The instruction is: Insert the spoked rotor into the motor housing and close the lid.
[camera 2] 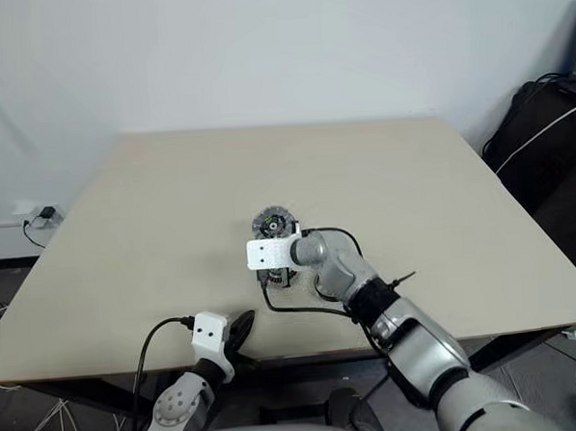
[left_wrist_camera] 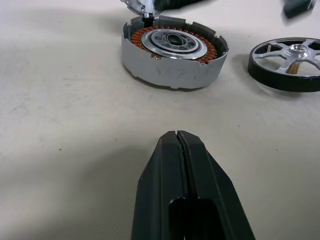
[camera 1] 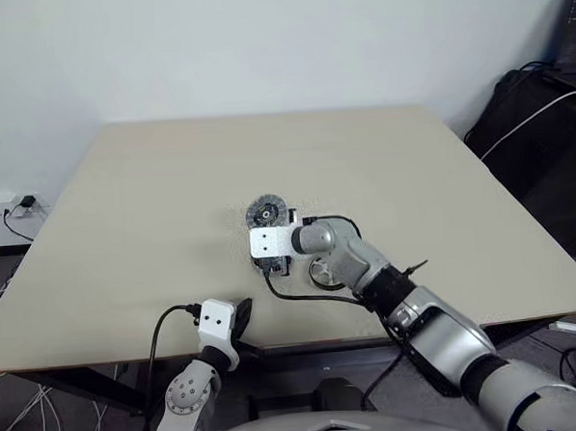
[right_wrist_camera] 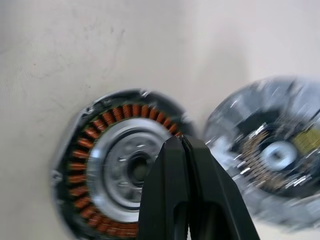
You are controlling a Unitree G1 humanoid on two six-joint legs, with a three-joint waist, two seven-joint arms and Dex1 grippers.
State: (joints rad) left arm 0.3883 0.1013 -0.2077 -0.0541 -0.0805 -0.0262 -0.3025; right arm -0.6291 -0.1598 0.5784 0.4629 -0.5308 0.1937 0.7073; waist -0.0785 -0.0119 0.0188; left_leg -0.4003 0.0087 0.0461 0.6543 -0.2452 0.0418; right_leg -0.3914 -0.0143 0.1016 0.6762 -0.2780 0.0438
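Note:
The motor housing (left_wrist_camera: 172,50) stands on the table, a grey cup with copper windings around a silver centre. My right gripper (right_wrist_camera: 180,141) hovers just over it, shut with nothing between its fingers. In the left eye view that gripper (camera 1: 273,265) covers most of the housing. The spoked rotor (left_wrist_camera: 292,62) lies flat on the table beside the housing, partly under my right forearm (camera 1: 322,272). The lid (camera 1: 266,214) lies just beyond the housing, ribbed face up. My left gripper (camera 1: 243,312) rests shut and empty at the table's near edge, pointing toward the housing.
The beige table (camera 1: 152,203) stretches wide to the left and far side. A black cable (camera 1: 302,297) loops from my right wrist over the tabletop. Dark bags and cords (camera 1: 544,125) sit off the table's right side.

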